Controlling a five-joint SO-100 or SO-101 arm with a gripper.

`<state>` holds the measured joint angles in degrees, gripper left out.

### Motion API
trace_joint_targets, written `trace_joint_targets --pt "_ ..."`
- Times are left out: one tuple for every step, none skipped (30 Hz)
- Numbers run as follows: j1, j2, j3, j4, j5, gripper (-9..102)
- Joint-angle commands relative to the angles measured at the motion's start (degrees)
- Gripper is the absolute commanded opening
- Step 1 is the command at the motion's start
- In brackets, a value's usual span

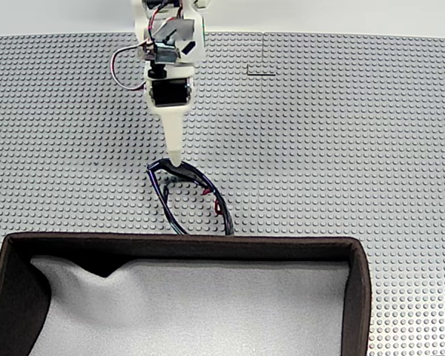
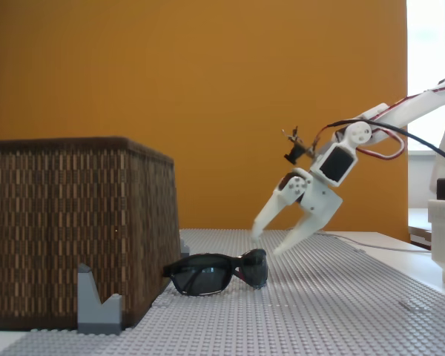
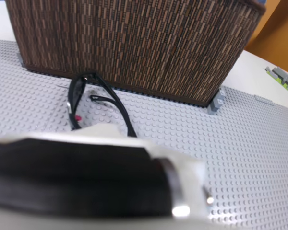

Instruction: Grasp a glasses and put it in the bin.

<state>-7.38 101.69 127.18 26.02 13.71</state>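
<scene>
One light, glossy pair of glasses (image 2: 216,274) lies beside the bin (image 2: 74,230). Your jaws hang apart above it. Pinch the frame front, probably slippery.

Glossy black plastic sunglasses with dark tinted lenses (image 2: 216,273) are showing a sheen. Brown woven-texture bin (image 2: 67,222) is looking rough outside, with soft wrinkled grey cloth lining (image 1: 193,308). Grey studded plastic baseplate surface (image 1: 341,148) is looking matt. White arm (image 2: 315,200) is looking like smooth plastic.
</scene>
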Motion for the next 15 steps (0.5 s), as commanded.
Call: trace_joint_targets --pt "-0.53 -3.08 -4.83 -0.09 1.05 17" --pt "-0.53 -4.22 -5.8 -0.09 1.32 17" --pt "-0.44 -5.36 -6.59 -0.09 1.49 17" --pt "-0.26 -6.5 -7.47 -0.09 1.85 17" --pt "-0.18 -7.38 -8.17 -0.09 2.2 17" --pt "-0.09 -8.26 -8.7 -0.09 2.2 17" --pt "-0.09 -8.79 -8.96 -0.09 2.29 17" --pt "-0.09 -9.32 -9.05 -0.09 2.37 17" --pt "0.0 -9.76 -9.14 -0.09 2.46 17" --pt "0.0 -10.11 -9.14 -0.18 2.55 16" --pt "0.0 -10.28 -9.14 -0.18 2.72 15" --pt "0.18 -10.55 -9.14 -0.18 2.81 13" --pt "0.35 -10.81 -9.14 -0.26 2.99 10" --pt "0.53 -10.99 -9.05 -0.35 2.99 2" --pt "0.7 -11.07 -8.96 -0.35 3.16 0"
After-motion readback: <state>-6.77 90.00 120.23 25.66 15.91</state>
